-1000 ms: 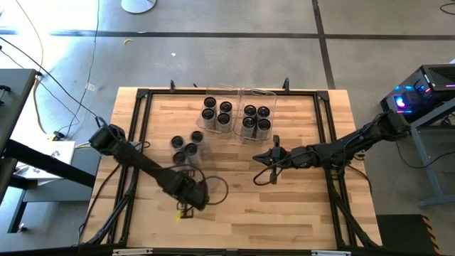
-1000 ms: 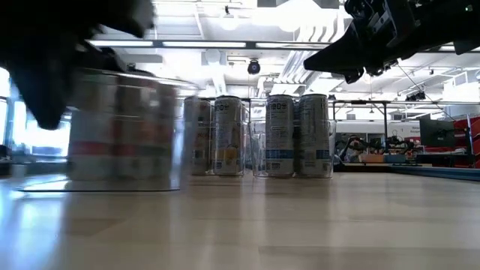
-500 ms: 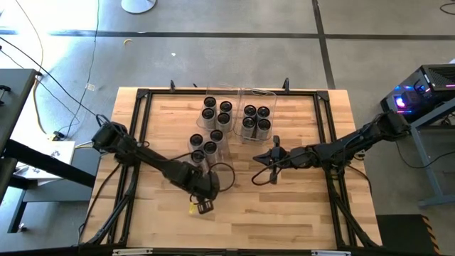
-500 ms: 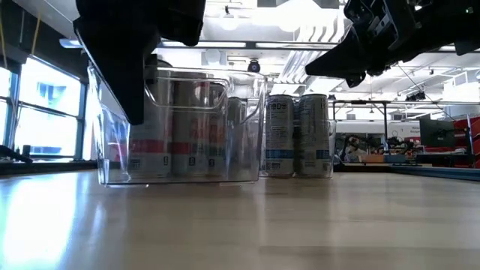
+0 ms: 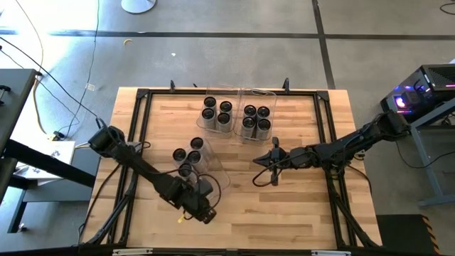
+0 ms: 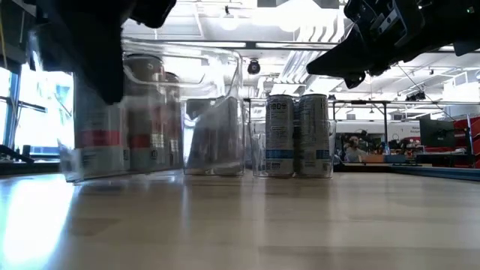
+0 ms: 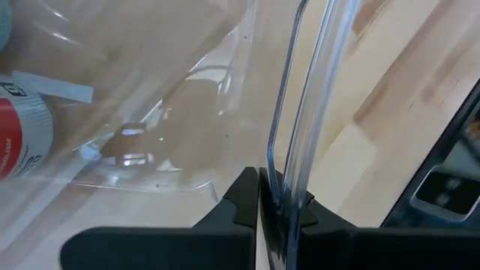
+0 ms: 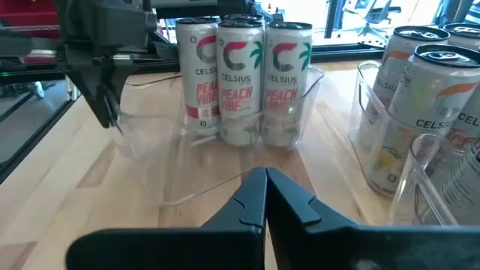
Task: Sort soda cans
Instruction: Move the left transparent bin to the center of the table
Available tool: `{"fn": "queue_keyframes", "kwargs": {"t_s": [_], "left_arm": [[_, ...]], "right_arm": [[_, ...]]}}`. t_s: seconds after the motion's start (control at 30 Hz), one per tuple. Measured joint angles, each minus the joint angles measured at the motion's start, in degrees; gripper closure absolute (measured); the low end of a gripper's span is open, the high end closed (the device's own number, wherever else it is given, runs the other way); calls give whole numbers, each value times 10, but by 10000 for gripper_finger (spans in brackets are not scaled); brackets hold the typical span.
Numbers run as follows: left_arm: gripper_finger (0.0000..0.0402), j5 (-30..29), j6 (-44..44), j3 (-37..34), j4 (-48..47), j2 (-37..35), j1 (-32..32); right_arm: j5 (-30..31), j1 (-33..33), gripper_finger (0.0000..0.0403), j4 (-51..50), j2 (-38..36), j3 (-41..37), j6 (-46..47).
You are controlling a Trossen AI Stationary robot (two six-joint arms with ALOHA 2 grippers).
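Observation:
My left gripper point(image 5: 201, 208) point(image 7: 279, 206) is near the table's near-left edge, shut on a clear square bin point(image 5: 205, 171) point(image 6: 157, 112). That bin holds several silvery soda cans with red print point(image 5: 188, 156) point(image 8: 240, 82) in its far half. Two more clear bins point(image 5: 217, 112) point(image 5: 256, 119) stand side by side toward the far edge, each with several cans in it. My right gripper point(image 5: 261, 162) point(image 8: 265, 180) hovers shut above the table's middle, right of the held bin, touching nothing. My left gripper pinches the near wall of the clear bin point(image 7: 294, 161) between its two fingers, one inside the bin and one outside. The fingers come from above and from the near side, over the rim. The bin's base is low over the table; whether it rests there I cannot tell.
Bare wood lies between the held bin and the right gripper and along the near edge. A black metal frame point(image 5: 142, 128) runs around the tabletop. The right arm point(image 5: 334, 151) reaches in from the right side.
My left gripper, staying shut on the bin's wall, first dragged the bin with its cans toward the table's right, then swung it back toward the left and near edge, turning it somewhat. The right arm has kept still.

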Motion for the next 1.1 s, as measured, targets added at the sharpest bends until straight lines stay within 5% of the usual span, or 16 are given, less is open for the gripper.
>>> {"fn": "queue_keyframes", "kwargs": {"t_s": [0.23,0.67,0.93,1.1], "left_arm": [[377,-25,-20,0,33,0,6],[244,-27,61,0,60,0,49],[228,99,322,27,74,-1,69],[231,149,518,98,-44,-2,43]], "right_arm": [[-3,0,403,0,0,0,0],[-3,17,403,-6,0,0,3],[-3,17,403,-8,0,0,5],[-2,17,403,-9,0,0,13]]}}
